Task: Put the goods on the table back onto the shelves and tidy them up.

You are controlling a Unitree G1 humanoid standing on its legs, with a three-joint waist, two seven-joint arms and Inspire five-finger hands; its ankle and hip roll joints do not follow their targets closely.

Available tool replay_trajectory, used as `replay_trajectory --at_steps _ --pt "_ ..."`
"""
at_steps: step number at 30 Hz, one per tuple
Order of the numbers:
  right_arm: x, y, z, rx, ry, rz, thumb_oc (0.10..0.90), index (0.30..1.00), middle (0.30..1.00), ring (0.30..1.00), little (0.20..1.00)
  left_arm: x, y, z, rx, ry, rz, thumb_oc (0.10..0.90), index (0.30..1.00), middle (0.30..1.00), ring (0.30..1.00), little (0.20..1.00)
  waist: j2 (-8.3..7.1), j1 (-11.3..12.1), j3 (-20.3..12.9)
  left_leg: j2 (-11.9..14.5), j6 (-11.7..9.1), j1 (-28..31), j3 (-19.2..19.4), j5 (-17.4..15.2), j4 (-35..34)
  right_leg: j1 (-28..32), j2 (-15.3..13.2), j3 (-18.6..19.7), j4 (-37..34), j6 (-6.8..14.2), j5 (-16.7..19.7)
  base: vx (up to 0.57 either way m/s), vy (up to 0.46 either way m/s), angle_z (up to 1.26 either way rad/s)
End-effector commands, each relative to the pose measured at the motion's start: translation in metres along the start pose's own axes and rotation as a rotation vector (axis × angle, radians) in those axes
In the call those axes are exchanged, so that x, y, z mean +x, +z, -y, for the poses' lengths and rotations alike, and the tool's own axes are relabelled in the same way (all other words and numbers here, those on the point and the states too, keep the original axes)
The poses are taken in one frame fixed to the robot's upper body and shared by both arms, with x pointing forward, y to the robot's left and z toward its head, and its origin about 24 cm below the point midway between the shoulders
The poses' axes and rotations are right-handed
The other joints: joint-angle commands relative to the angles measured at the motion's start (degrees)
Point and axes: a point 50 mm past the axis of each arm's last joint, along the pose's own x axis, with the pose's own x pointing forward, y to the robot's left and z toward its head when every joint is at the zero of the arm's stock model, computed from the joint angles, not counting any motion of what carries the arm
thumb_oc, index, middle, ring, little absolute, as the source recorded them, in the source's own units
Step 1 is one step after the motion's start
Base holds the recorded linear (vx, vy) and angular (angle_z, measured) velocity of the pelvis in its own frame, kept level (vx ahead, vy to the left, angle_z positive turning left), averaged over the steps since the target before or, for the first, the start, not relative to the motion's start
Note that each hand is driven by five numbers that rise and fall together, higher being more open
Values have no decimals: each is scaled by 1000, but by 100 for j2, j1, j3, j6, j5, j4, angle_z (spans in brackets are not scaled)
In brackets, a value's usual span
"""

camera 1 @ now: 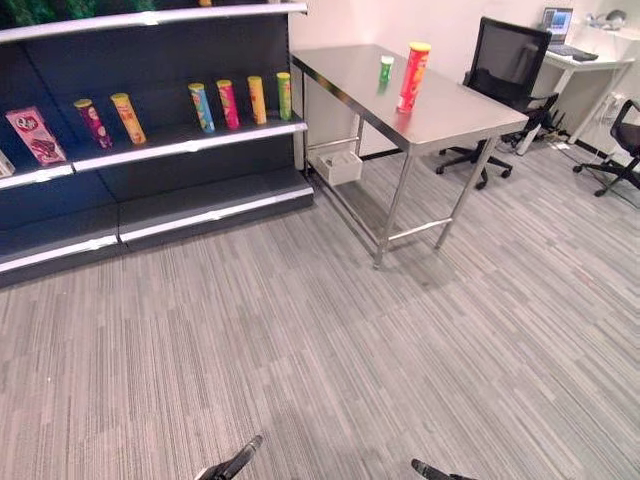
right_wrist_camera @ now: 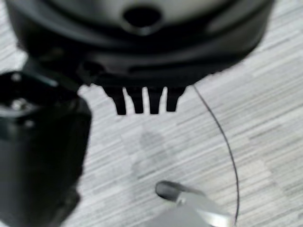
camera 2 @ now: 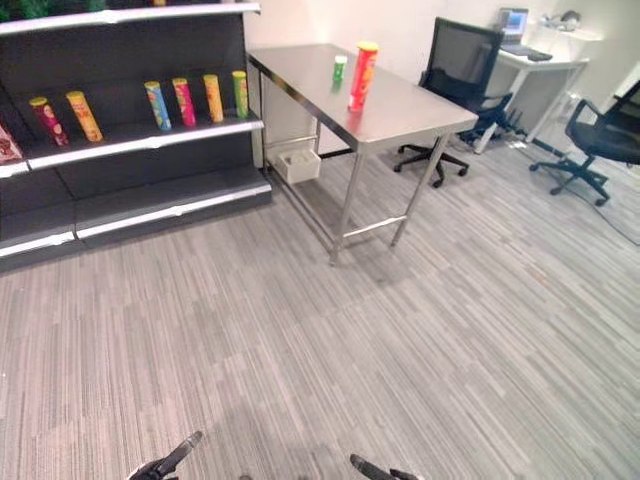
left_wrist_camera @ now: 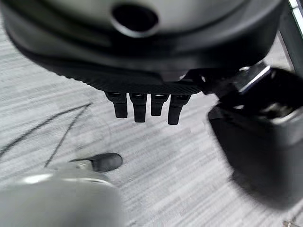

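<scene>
Grey striped carpet [camera 1: 330, 340] covers the floor, and nearest, low over it, hang the dark left hand [camera 1: 238, 462] and the dark right hand [camera 1: 430, 470], well apart; in each wrist view the fingers [left_wrist_camera: 141, 108] point straight down in a row, thumb off to one side, loose and holding nothing. Farther on stands a stainless-steel table [camera 1: 455, 118] with a smooth, shiny top and slim round legs joined by low rails. Near its middle a tall red cylindrical can with a yellow lid [camera 1: 413, 76] stands upright, with a short green cylindrical can [camera 1: 386, 69] near it, a little farther back. A small white box [camera 1: 340, 166] sits on the floor beneath the table's far end. Left of the table is a dark shelf unit with pale edge strips [camera 1: 200, 140]; its middle shelf bears a row of four coloured tube cans [camera 1: 229, 104], two more tube cans [camera 1: 128, 118] apart to the left, and a flat pink packet [camera 1: 35, 135]. Beyond the table are a black mesh-backed office chair [camera 1: 508, 62] and a white desk [camera 1: 590, 62] carrying an open laptop [camera 1: 557, 22].
</scene>
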Motion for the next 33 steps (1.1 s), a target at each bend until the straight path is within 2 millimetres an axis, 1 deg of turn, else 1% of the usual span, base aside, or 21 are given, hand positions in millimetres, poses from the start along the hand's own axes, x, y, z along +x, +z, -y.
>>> replay_trajectory --at_steps 1,7,12,18,20,21,24,25,26,27,28,29,30,31,32,33 --pt "2 25 19 10 -63 93 800 900 900 900 900 3 32 -9 -40 39 120 800 900 900 900 900 -37 -103 177 458 -562 245 -35 -471 -26 324 -433 -15 -396 678 -56 0 0 0" --pt "2 23 18 11 -62 90 800 900 900 900 900 3 28 -10 -35 54 102 800 900 900 900 900 -51 -113 177 474 -567 293 -43 -485 -26 354 -408 3 -396 672 -78 12 -17 -1" --pt "1 31 17 11 -54 134 800 900 900 900 900 3 32 -9 -40 47 120 800 900 900 900 900 -43 -144 249 508 -585 266 -79 -447 -26 291 -340 52 -396 630 -89 15 -59 -1" --pt "1 34 19 -8 -57 140 800 900 900 900 900 3 31 -10 -27 47 115 800 900 900 900 900 -19 -149 363 543 -596 198 -157 -423 37 259 -274 103 -396 560 -121 11 -68 0" --pt "1 39 20 -9 -58 157 800 900 900 900 900 3 34 -10 -32 44 121 800 900 900 900 900 -39 -146 494 587 -617 -41 -192 -527 431 182 -248 106 -334 492 -158 -21 -111 1" --pt "1 39 20 -9 -58 157 800 900 900 900 900 3 34 -10 -32 44 122 800 900 900 900 900 -39 -148 491 588 -617 -54 -194 -534 446 177 -248 104 -332 492 -158 -22 -101 3" --pt "1 46 22 -3 -65 180 800 900 900 900 900 3 41 -10 -42 43 145 800 900 900 900 900 -111 -114 691 544 -683 -630 -295 -665 1426 78 -232 113 -175 354 -252 -41 -124 6" --pt "0 48 22 -2 -64 192 800 900 900 900 900 3 44 -9 -52 42 158 800 900 900 900 900 -133 -94 763 533 -691 -838 -342 -648 1789 73 -220 114 -128 292 -289 -20 -138 11" --pt "0 50 23 -1 -65 203 800 900 900 900 900 3 46 -8 -59 40 165 800 900 900 900 900 -153 -66 843 547 -697 -1088 -406 -548 2199 83 -203 110 -88 230 -326 -17 -160 8" --pt "-1 54 24 4 -68 222 800 900 900 900 900 3 49 -8 -67 40 178 800 900 900 900 900 -156 -35 958 538 -710 -1428 -541 -295 2814 102 -157 108 -24 155 -349 -8 -154 11" --pt "-1 57 25 8 -73 231 800 900 900 900 900 3 50 -7 -74 37 179 800 900 900 900 900 -157 -32 1028 524 -694 -1623 -620 -144 3158 116 -129 101 6 109 -387 17 -152 20" --pt "-1 59 26 11 -79 236 800 900 900 900 900 3 50 -5 -77 38 179 800 900 900 900 900 -188 -38 1097 511 -683 -1856 -615 -12 3447 142 -121 77 24 66 -418 74 -92 22" --pt "-1 61 27 14 -82 237 800 900 900 900 900 3 51 -4 -82 34 181 800 900 900 900 900 -172 -28 1111 469 -629 -1993 -580 -59 3364 183 -121 61 15 67 -475 491 19 18" --pt "-1 63 29 -8 -84 237 800 900 900 900 900 3 42 0 -60 16 160 800 900 900 900 900 -43 186 955 473 -648 -2391 -435 287 1717 532 -17 116 -292 227 -633 729 118 21" --pt "0 65 30 -27 -91 240 800 900 900 900 900 3 40 0 -43 15 151 800 900 900 900 900 20 309 904 544 -732 -2572 -244 626 711 779 23 192 -396 285 -783 954 200 18" --pt "0 63 30 -38 -93 225 800 900 900 900 900 3 34 -2 -23 22 126 800 900 900 900 900 -7 401 841 603 -775 -2692 139 791 150 1001 -11 334 -396 363 -950 991 347 -19"
